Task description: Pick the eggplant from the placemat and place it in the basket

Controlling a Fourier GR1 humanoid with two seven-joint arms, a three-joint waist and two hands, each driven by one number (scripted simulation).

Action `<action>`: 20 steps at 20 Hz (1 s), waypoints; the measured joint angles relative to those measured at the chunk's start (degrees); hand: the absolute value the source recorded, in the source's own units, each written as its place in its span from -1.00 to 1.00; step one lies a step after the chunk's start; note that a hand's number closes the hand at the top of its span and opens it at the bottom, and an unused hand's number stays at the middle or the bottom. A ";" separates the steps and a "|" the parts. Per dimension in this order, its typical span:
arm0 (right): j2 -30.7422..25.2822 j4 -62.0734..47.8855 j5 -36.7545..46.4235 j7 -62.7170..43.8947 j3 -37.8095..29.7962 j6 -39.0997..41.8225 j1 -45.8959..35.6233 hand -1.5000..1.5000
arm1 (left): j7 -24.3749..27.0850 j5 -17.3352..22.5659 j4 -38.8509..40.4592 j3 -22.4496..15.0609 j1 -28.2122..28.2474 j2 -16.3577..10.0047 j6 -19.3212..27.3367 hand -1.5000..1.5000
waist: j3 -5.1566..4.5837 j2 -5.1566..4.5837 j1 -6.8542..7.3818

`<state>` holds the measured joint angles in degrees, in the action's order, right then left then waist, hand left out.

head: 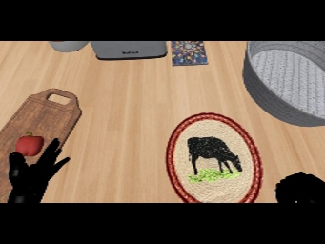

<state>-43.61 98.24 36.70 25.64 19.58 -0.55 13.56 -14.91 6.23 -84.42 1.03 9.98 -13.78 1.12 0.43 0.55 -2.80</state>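
The desk (129,105) lies bare and wide through its middle, between the wooden cutting board (35,121) along the left edge and the oval cow-print placemat (225,131) low at centre-right. A grey woven basket (272,97) sits at upper right, cut by the right edge; its inside shows only pale weave. A red pepper (30,144) rests on the board, just above the left hand (31,174), which is spread wide, fingers up. The right hand (305,188) is a dark mass at the lower right corner, beside the placemat; whether it is wide, narrow or holding the eggplant cannot be told
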 measured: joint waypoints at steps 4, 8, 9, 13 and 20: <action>2.32 5.25 -16.62 3.16 -6.41 3.73 1.69 1.00 | 0.23 -0.24 -0.76 -0.13 0.66 0.26 0.33 0.00 | -0.06 0.04 -0.24; -0.61 10.28 -32.66 2.41 -17.23 9.67 2.54 1.00 | -0.14 -0.33 -1.29 -0.26 0.93 0.39 0.39 0.00 | -0.20 0.11 -0.33; -1.81 10.86 -36.48 1.25 -20.24 11.31 2.47 1.00 | -0.06 -0.59 -1.11 -0.36 0.79 0.47 0.51 0.00 | -0.21 0.08 -0.24; -7.24 11.20 -49.77 -5.29 -32.58 16.29 0.85 1.00 | -0.24 -0.88 -1.27 -0.95 0.39 0.98 0.47 0.00 | -0.25 0.03 0.46; -16.95 2.88 -67.74 -19.63 -45.68 21.26 -8.49 1.00 | -0.44 -1.10 -0.16 -1.24 -1.58 0.77 -0.79 0.00 | -0.29 -0.28 2.43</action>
<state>-60.56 101.12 -31.04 6.01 -26.10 20.71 5.07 -15.35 5.14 -84.58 -0.22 8.40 -13.02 0.33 0.14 0.27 -0.37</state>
